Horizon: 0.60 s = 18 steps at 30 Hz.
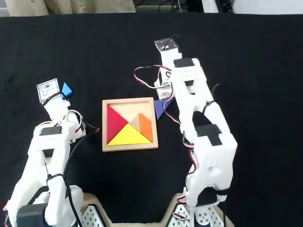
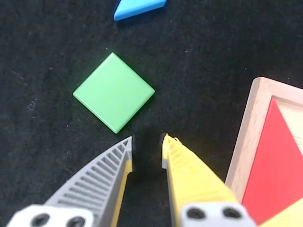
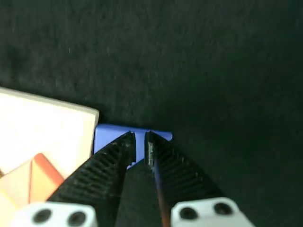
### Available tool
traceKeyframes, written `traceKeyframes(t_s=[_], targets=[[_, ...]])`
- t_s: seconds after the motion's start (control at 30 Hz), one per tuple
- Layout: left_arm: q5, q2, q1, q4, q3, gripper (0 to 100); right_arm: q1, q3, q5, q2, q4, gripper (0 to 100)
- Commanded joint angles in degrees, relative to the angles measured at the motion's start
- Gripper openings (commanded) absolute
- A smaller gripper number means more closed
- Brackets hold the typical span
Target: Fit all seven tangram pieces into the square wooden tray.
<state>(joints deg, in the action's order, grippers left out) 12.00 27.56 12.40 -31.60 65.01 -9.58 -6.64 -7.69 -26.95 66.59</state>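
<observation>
The square wooden tray (image 1: 130, 100) holds a red triangle (image 1: 115, 124), a yellow triangle (image 1: 128, 136), an orange piece (image 1: 147, 126) and a tan piece (image 1: 136, 122). A dark blue triangle (image 1: 160, 108) lies on the cloth against the tray's right side. My right gripper (image 3: 138, 138) is shut above this dark blue triangle (image 3: 158, 135), whose blue shows in the slit between the fingers. A green square (image 2: 113, 92) lies flat just ahead of my left gripper (image 2: 147, 141), which is open with only cloth between its tips. Beyond the square lies a light blue piece (image 2: 139, 7), also the light blue piece (image 1: 66, 89).
Black cloth covers the whole table. The tray's wooden corner (image 3: 47, 127) sits beside the right gripper, and its rim (image 2: 251, 127) runs close to the left gripper's yellow finger (image 2: 189, 179). The arm bases stand at the front edge.
</observation>
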Motion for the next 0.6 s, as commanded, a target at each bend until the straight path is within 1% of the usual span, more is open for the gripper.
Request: traceKeyframes(t_s=[0.0, 0.1, 0.2, 0.23, 0.37, 0.47, 0.57], targets=[[0.2, 1.8, 0.3, 0.9, -0.7, 11, 0.6, -1.6, -0.6, 0.0, -4.0, 4.9], [0.2, 1.8, 0.3, 0.9, -0.7, 11, 1.0, -1.9, -0.7, -1.8, -7.1, 4.9], [0.2, 1.8, 0.3, 0.9, -0.7, 11, 1.8, -1.9, -1.1, -4.4, -6.5, 4.7], [0.2, 1.8, 0.3, 0.9, -0.7, 11, 1.9, -1.9, -1.6, -4.8, -5.3, 4.7], [0.2, 1.8, 0.3, 0.9, -0.7, 11, 2.0, -2.8, -7.6, -5.6, 2.6, 4.6], [0.2, 1.8, 0.3, 0.9, -0.7, 11, 3.2, -2.6, -9.6, -5.3, 9.5, 4.4], [0.2, 1.8, 0.3, 0.9, -0.7, 11, 4.8, -2.4, -11.0, -5.2, 14.3, 0.9]])
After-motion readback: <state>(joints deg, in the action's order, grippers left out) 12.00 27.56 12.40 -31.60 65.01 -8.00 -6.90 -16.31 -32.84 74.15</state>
